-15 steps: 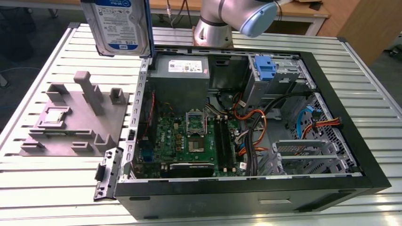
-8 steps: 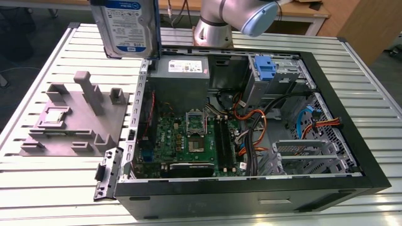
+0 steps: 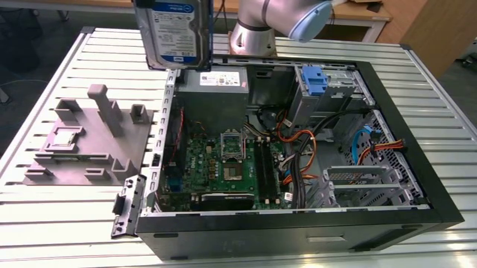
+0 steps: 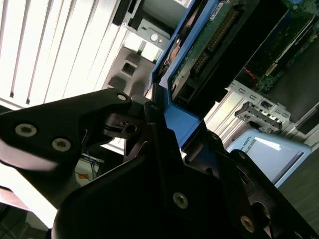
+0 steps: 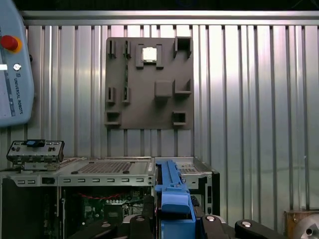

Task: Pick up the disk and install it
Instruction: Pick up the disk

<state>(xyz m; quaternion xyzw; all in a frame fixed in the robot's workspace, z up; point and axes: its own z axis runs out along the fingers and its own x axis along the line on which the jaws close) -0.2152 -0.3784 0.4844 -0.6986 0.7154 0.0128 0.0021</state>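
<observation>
The disk, a silver hard drive with a white and blue label, hangs upright in the air above the far left corner of the open computer case in the exterior view. Blue rails run along its sides. In the second wrist view my gripper is shut on the disk, its black fingers clamping the blue rail. In the first wrist view the gripper holds the blue-railed disk above the case.
The case lies open on a slatted metal table, showing the motherboard, a grey power supply and a drive bay with a blue latch. A grey fixture plate sits at the exterior view's left. The arm's base stands behind.
</observation>
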